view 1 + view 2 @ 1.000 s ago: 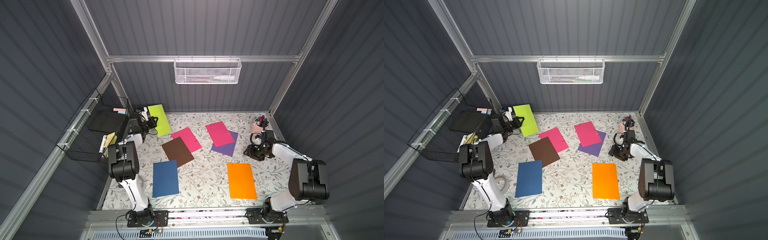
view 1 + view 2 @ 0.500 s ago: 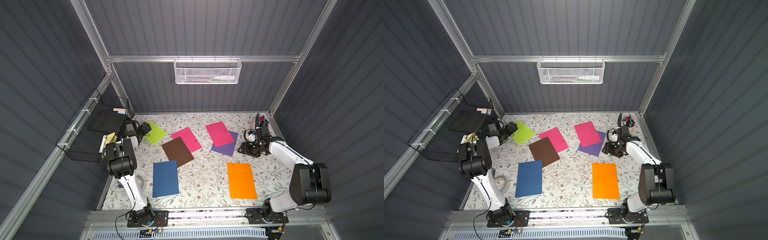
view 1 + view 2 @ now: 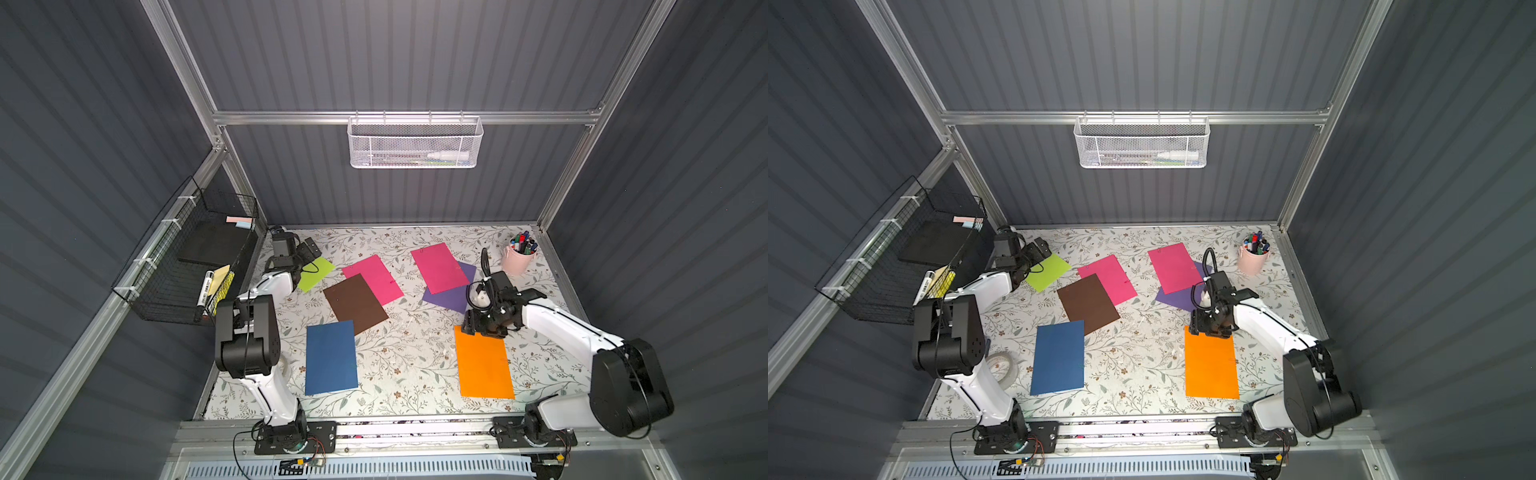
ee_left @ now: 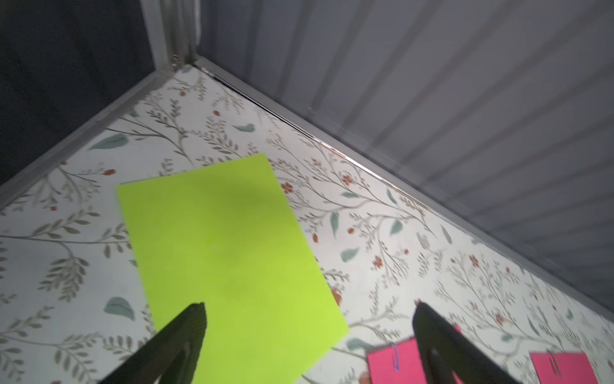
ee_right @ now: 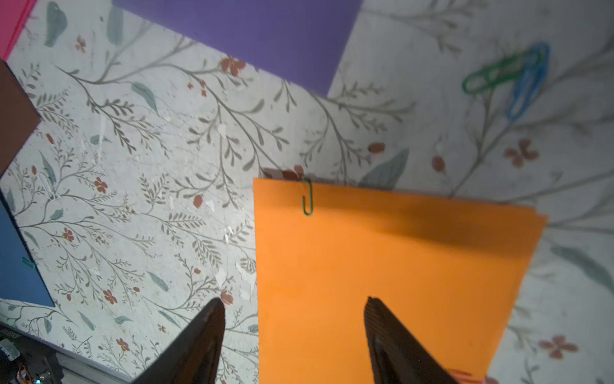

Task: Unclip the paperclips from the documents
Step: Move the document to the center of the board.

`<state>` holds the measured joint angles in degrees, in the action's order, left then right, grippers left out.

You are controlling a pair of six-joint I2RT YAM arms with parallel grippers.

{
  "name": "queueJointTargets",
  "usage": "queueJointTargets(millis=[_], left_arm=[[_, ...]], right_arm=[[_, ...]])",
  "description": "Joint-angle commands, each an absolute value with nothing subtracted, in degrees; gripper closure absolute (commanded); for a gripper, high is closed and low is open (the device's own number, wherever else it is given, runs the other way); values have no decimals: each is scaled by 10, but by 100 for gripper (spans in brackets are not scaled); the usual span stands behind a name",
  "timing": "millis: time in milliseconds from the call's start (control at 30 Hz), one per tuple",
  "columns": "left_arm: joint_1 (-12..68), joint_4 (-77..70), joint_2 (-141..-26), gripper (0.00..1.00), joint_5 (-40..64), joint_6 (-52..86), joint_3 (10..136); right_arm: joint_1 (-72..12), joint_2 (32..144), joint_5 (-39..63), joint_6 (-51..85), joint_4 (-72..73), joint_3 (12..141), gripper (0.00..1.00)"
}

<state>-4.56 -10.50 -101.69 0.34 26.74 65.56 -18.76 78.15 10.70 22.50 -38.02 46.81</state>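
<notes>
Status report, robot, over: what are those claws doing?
Left gripper open over lime sheet. Right gripper open, empty, over orange sheet edge. Green paperclip clipped on it. Nothing blocking.

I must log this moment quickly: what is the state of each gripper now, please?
Left gripper: open, holding nothing.
Right gripper: open, holding nothing.

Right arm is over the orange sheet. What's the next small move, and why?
Probably ease the right gripper forward and down onto the green paperclip, which is clipped over the orange sheet's edge near a corner. The jaws stand open and empty, and the clip lies ahead, roughly in line with their gap.
</notes>
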Motion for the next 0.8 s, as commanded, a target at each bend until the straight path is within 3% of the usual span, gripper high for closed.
queueJointTargets(millis=[0,200,367,767], left_arm=[[-19,-85,-975,0,1,252,635],[56,-68,-930,1,23,251,631],[85,-71,-907,1,104,258,605],[165,-7,-855,4,174,251,539]], right_arm=[[-206,756,64,291,-397,435,29],[-255,806,77,333,-382,417,29],[-298,861,111,349,-338,424,28],[-353,1009,229,371,-263,561,29]])
